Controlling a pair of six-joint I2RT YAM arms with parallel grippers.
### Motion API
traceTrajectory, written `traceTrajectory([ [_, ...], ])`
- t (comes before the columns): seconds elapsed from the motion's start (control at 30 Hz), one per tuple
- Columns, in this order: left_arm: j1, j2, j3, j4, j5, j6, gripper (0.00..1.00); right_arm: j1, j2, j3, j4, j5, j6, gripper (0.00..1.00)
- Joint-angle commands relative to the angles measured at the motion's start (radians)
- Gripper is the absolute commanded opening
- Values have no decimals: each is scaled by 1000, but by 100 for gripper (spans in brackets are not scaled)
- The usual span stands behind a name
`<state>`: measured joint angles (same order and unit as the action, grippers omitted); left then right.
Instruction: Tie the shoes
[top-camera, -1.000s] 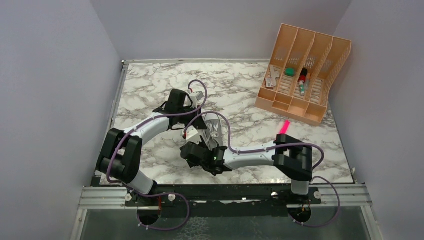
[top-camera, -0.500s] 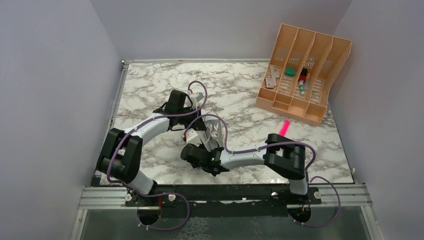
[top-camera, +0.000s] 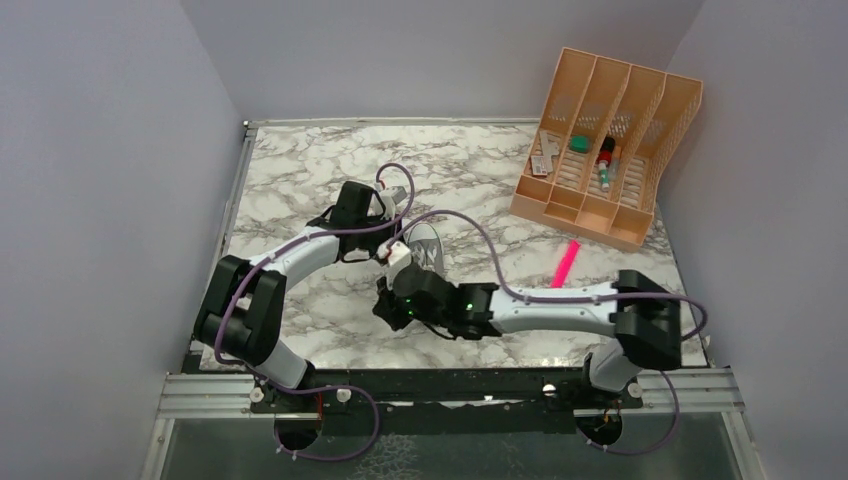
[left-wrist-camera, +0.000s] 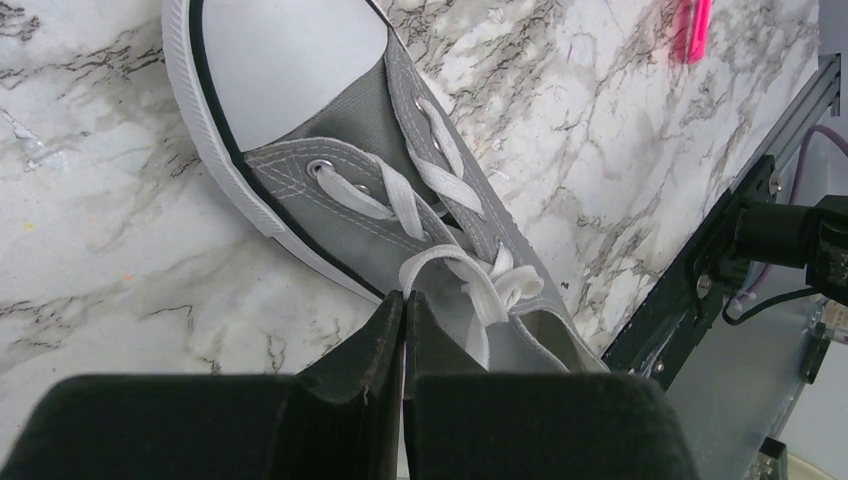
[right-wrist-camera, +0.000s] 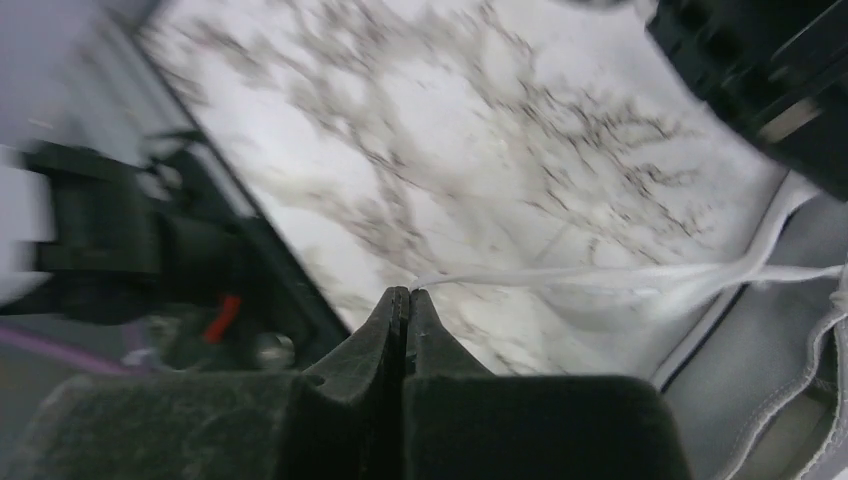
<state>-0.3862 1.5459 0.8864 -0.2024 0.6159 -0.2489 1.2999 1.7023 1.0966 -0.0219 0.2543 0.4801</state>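
Marble table (top-camera: 300, 170): carries everything.
Peach organiser (top-camera: 640, 110): far right corner, well apart from the arms.
Grey sneaker (left-wrist-camera: 300, 165): mid-table, sole down, both wrists over it.
Left gripper (left-wrist-camera: 403, 300): clenched, tips pinching a loop of the laces (left-wrist-camera: 440, 175).
Right gripper (right-wrist-camera: 408, 295): clenched on a taut lace end, beside the shoe.
Pink marker (top-camera: 566, 264): lying right of the sneaker.

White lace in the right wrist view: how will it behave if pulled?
Likely floppy: the lace runs thin and flat from the right gripper and loops loosely over the shoe. Probably light; the thin end could slip from that shut grip.
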Motion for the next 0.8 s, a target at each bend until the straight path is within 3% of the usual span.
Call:
traceTrajectory([
  [0.0, 0, -28, -30, 25, 13, -31, 4, -52, -154, -79, 135, -210, 99, 1],
  [0.27, 0, -92, -82, 72, 25, -130, 4, -208, -200, -119, 137, -356, 143, 1],
  [0.47, 0, -158, -98, 72, 33, -166, 4, -218, -104, -87, 159, -466, 88, 1],
  [0.77, -8, -252, -171, 44, 41, -222, 4, -220, -128, -105, 233, -428, 96, 0],
])
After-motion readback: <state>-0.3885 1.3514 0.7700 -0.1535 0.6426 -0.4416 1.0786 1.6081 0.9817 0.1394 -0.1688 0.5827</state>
